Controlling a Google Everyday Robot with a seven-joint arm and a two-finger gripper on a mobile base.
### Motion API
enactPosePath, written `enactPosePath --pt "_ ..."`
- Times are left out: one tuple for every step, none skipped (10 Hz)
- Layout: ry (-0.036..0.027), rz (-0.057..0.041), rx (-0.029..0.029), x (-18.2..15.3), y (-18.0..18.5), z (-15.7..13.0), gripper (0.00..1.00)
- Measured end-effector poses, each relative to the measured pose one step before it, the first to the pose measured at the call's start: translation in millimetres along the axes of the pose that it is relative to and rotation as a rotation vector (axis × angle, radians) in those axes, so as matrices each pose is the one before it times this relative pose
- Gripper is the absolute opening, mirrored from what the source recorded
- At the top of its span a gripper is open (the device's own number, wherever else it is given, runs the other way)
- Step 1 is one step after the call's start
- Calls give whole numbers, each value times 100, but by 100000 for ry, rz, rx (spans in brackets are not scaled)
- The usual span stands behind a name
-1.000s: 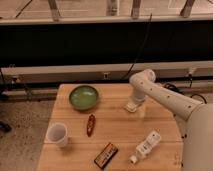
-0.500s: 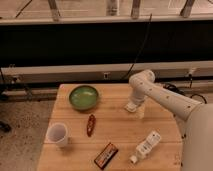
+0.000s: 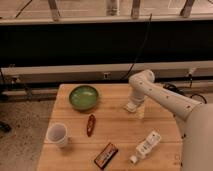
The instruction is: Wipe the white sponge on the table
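On the right side of the table (image 3: 112,131), the gripper (image 3: 134,103), wide open and gripping nothing yet, should pinch the white sponge (image 3: 129,107) snugly, then rub it flat.

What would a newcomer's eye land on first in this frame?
The white robot arm reaches in from the right, its gripper down at the small off-white rectangular sponge on the far right part of the square light-wood table. Next comes the round green bowl at the far left, then the white plastic cup near the left edge.
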Motion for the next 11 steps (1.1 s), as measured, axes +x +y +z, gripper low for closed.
enactPosePath --pt "-100 33 -59 -165 -89 9 70" --pt "-99 59 -111 -75 6 29 68" --pt "-236 182 -92 -105 7 25 67" --pt "-106 93 -73 -66 10 7 67" --pt "-52 152 -58 -32 29 -6 65" --pt "66 27 -60 -158 135 -135 57" --pt "41 -125 -70 -371 294 -324 47" --pt "-21 -127 -69 -321 296 -310 39" --pt "-17 128 -174 -145 293 -109 29" --pt "125 -97 256 -274 -44 -306 17" --pt "9 -165 105 -298 -51 -157 7"
